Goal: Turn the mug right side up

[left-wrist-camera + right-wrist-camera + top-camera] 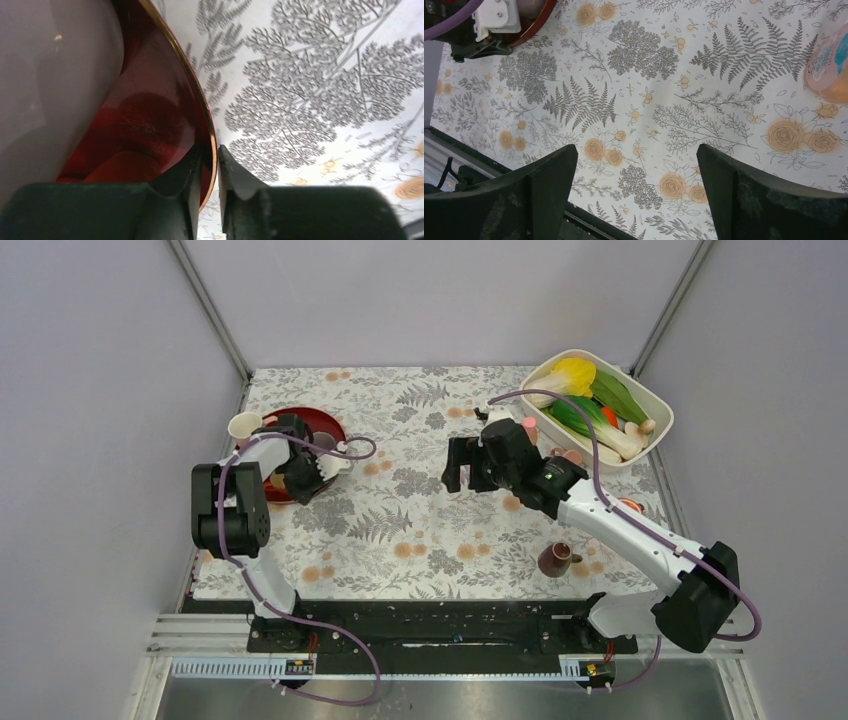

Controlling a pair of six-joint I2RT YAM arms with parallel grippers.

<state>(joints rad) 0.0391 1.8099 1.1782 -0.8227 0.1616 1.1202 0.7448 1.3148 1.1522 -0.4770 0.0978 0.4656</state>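
Note:
The pale pink mug [246, 425] stands at the far left rim of a red dish [322, 422], and its whitish inside shows from above. My left gripper [303, 485] reaches down at the dish's near side. In the left wrist view the left gripper [216, 147] is shut on the dish's gold-edged rim [189, 75], one finger inside and one outside. A pale greyish-pink cup wall [50, 75] fills the left of that view; I cannot tell which cup it is. My right gripper [460, 472] hovers wide open over the mid table, and the right gripper [636, 150] holds nothing.
A white tub [655, 400] of vegetables sits at the back right, with small pink cups [571, 455] beside it. A dark brown mug [555, 558] stands near the right arm. A greyish cup [325, 440] sits in the red dish. A pink-orange object [829, 65] lies at the right.

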